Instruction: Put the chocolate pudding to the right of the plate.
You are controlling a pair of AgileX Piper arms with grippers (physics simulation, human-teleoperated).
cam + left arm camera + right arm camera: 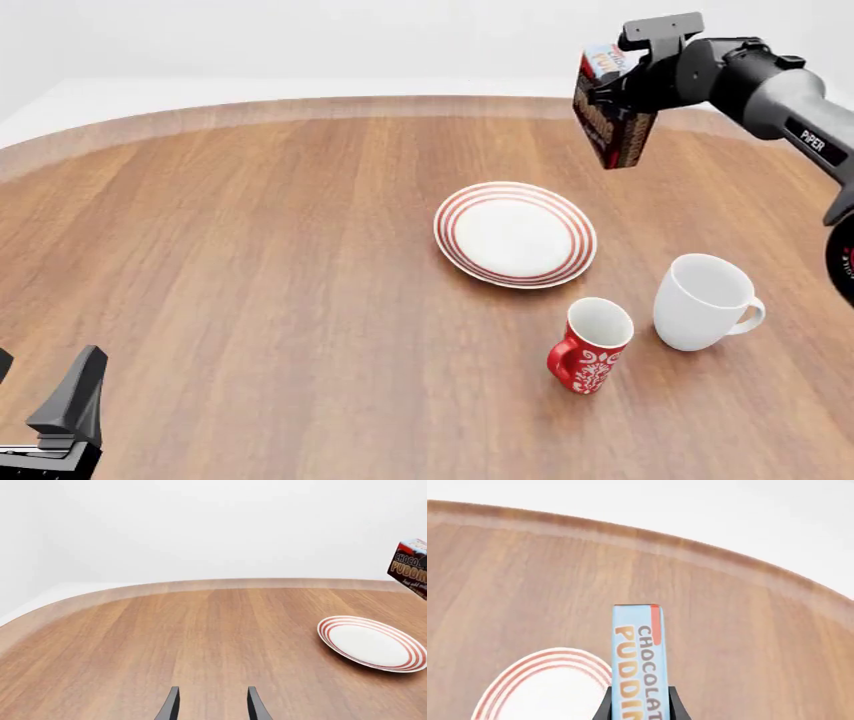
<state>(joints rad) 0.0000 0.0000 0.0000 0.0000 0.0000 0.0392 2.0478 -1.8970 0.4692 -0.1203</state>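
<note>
My right gripper (617,90) is shut on the chocolate pudding (611,122) and holds it in the air above the far right part of the table, beyond and to the right of the plate (515,233). In the right wrist view the carton's light-blue top (637,665) stands between the fingers (675,702), with the plate (547,685) to the left of it. The pudding (408,566) and the plate (372,643) also show in the left wrist view. My left gripper (211,705) is open and empty, low over the near left of the table.
A white mug (703,301) and a smaller red patterned mug (590,345) stand on the wooden table (240,260) to the near right of the plate. The table's far edge curves behind the pudding.
</note>
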